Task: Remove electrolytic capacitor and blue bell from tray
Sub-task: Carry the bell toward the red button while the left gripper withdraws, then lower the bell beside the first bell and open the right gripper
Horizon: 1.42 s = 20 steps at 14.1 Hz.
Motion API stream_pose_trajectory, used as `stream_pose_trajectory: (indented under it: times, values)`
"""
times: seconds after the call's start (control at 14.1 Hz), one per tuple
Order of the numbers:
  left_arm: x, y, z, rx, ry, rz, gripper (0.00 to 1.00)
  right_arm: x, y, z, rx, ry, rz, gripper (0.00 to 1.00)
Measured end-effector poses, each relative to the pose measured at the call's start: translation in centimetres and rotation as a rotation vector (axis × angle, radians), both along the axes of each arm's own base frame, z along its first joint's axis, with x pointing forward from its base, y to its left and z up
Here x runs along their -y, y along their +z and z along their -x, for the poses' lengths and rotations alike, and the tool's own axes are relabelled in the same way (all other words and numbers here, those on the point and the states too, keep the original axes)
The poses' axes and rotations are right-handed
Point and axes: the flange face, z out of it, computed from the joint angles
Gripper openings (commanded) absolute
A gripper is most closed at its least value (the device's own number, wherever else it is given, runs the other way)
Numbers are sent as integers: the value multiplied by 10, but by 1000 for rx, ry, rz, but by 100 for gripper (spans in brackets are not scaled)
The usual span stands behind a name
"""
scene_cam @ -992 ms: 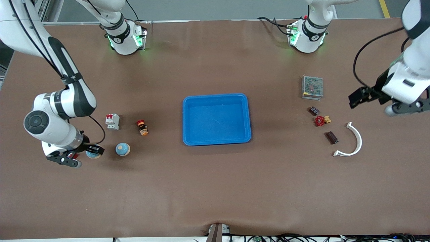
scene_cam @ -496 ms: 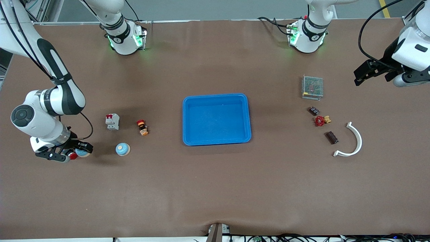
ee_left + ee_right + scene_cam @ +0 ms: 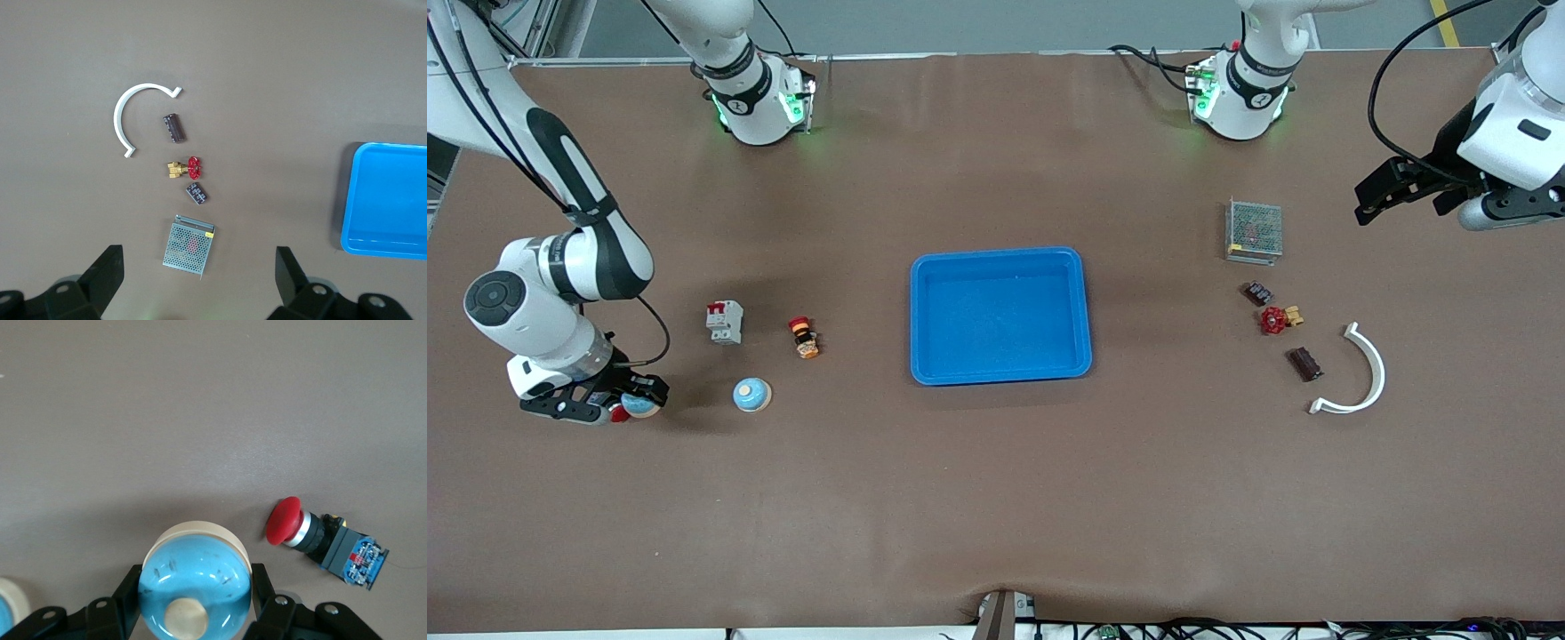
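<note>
Gripping bell [image 3: 195, 587], right pincer [image 3: 193, 603].

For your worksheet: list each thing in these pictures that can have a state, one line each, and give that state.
right gripper: shut on a blue bell, lifted off the table
left gripper: open, holding nothing, above the metal box
second bell: upright on the table
blue tray: nothing in it
red push button: lying on its side
dark capacitor: lying flat, not yet picked up

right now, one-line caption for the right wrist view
Right gripper shut on a round blue bell with a cream rim, above the brown table beside a red mushroom push-button.
</note>
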Motion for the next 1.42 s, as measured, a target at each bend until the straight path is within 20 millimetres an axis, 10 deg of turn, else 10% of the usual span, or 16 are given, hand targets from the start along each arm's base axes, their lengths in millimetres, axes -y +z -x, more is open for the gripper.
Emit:
stream_pose_trajectory:
  times: [0.78, 0.85, 0.92, 1.42]
  values:
    - [-2, -6, -4, -45, 3, -1, 100, 8, -40, 6, 28, 9, -25, 0]
    - [-3, -6, -3, -47, 4, -1, 100, 9, -41, 6, 29, 8, -25, 79]
    - [-4, -6, -3, -49, 6, -1, 100, 10, -41, 6, 31, 6, -25, 100]
    - [-15, -2, -1, -45, 27, -1, 100, 10, -38, 6, 34, 5, -23, 100]
